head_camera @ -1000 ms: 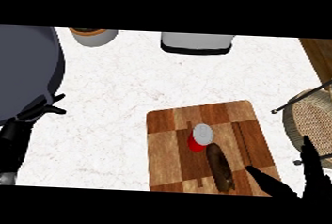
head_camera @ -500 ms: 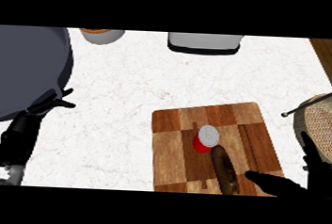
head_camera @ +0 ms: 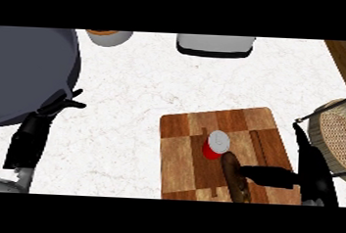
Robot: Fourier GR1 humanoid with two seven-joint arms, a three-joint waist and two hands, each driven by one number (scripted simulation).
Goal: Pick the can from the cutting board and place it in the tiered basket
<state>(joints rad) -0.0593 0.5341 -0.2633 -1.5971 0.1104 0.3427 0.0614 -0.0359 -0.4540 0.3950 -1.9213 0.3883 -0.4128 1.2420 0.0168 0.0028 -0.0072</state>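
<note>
While beside the can on the board: right hand, fingers spread.

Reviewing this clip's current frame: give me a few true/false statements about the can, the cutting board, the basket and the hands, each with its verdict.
1. The can stands on the cutting board. True.
2. The right hand is curled round the can. False: it is beside the can, holding nothing.
3. The tiered basket is at the view's right edge. True.
4. The can is already in the basket. False: it is on the board.
5. The left hand is at the view's left. True.
</note>
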